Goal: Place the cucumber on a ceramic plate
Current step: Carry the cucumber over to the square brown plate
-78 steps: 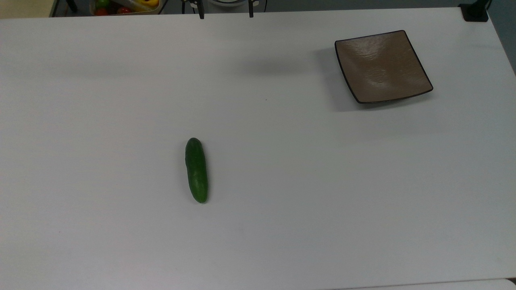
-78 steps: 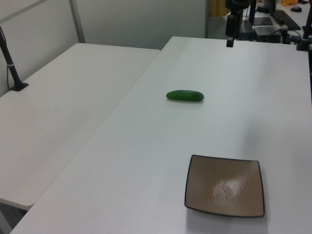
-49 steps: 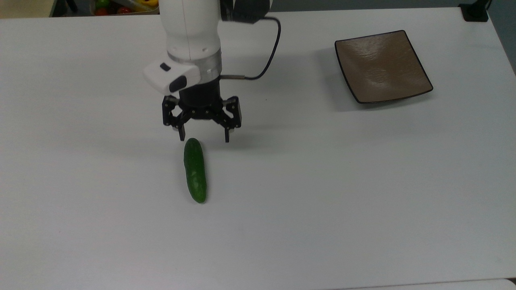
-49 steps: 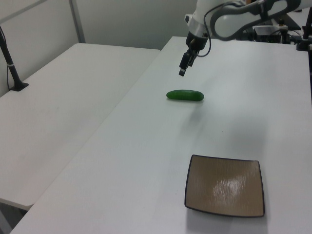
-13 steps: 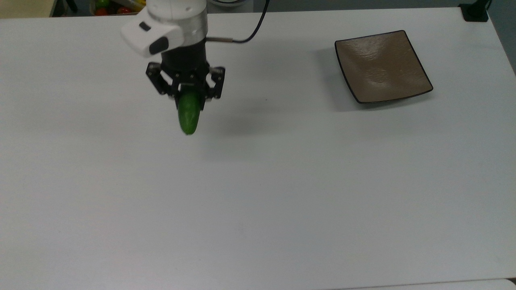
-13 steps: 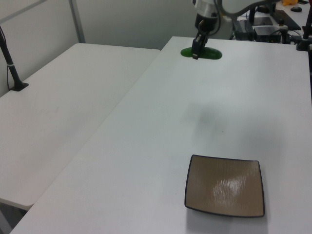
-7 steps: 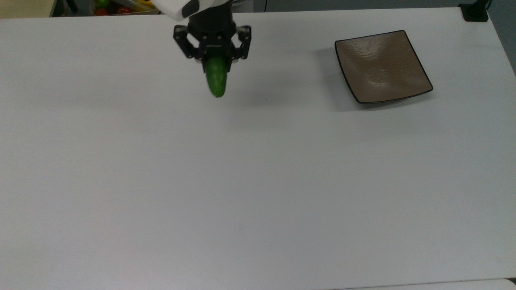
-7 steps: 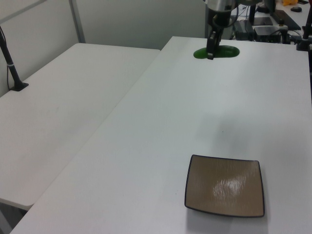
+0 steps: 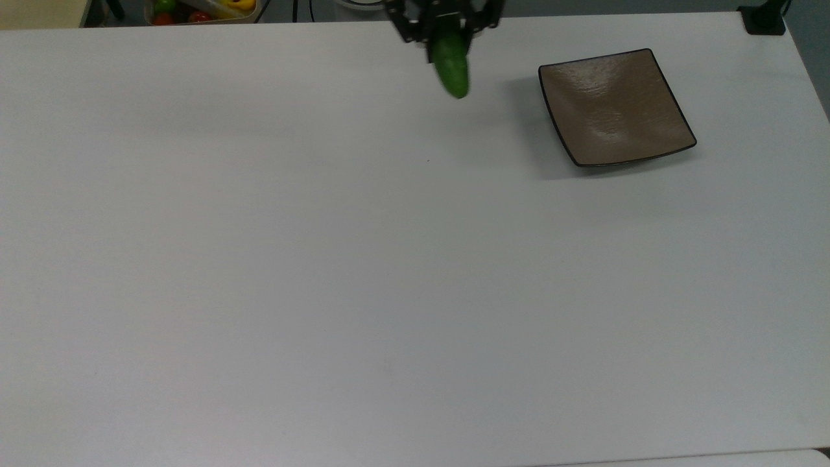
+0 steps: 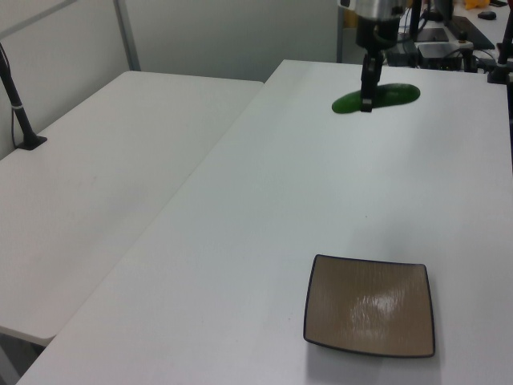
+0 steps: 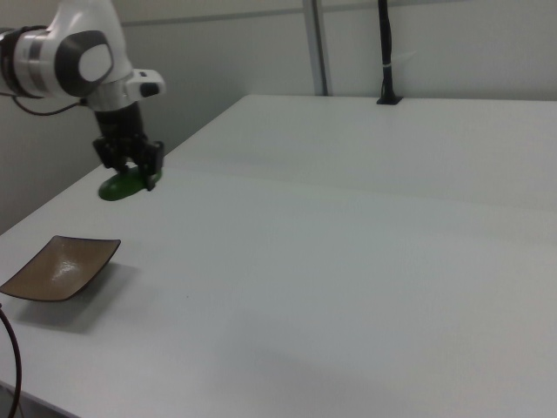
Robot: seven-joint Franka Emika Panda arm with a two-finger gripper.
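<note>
Our pincer [image 9: 447, 29] is pinching the one cucumber [image 9: 452, 68] near its middle and carrying it above the white worktop [image 9: 324, 259], at the top view's left of the single ceramic plate [image 9: 616, 107], not yet over it. We judge the cucumber light, stiff and glossy-slick, so a mid-body grip suits; the plate looks breakable

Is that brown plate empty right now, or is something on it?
Empty. The ceramic plate shows bare brown glaze; the cucumber hangs in the gripper, off to the top view's left.

Cucumber [image 10: 377, 98] in pincer [image 10: 366, 103], aloft
</note>
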